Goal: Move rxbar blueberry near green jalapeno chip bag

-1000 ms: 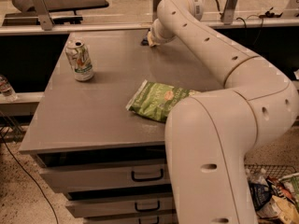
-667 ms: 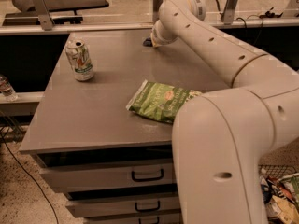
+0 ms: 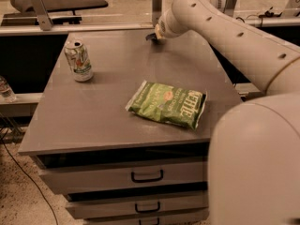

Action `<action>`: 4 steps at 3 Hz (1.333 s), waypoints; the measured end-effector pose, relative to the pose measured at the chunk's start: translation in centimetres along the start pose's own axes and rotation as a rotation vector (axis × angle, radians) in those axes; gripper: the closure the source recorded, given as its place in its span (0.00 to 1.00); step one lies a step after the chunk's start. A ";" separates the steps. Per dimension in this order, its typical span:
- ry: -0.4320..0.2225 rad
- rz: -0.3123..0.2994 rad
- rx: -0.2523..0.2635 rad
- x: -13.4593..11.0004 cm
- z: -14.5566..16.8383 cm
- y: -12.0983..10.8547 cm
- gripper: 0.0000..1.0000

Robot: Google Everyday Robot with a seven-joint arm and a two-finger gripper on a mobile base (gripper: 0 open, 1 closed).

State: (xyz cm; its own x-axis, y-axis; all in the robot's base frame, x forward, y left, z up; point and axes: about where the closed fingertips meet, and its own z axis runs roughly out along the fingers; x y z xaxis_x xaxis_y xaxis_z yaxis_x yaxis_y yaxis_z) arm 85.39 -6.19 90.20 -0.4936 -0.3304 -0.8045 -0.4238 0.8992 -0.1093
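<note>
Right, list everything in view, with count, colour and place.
table: one, grey, centre.
drawers: three showing, grey with dark handles, under the tabletop.
green jalapeno chip bag: one, green with white lettering, flat, front-centre of the table.
drink can: one, white-green, upright, table's left side.
bottle: one, clear, cut off at the left edge, off the table.
rxbar blueberry: one, dark, in the gripper.
arm: one, white, from the right.
gripper: one, white, at the table's far edge.
</note>
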 end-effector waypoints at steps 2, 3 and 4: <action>0.003 -0.151 -0.158 4.6 -8.1 3.0 1.00; 0.052 -0.155 -0.161 9.1 -12.4 2.5 1.00; 0.116 -0.137 -0.145 13.3 -16.4 1.7 1.00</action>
State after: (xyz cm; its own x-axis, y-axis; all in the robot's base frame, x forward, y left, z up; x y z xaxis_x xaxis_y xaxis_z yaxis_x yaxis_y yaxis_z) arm 65.67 -13.81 88.91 -0.5042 -0.4853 -0.7143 -0.5936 0.7956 -0.1215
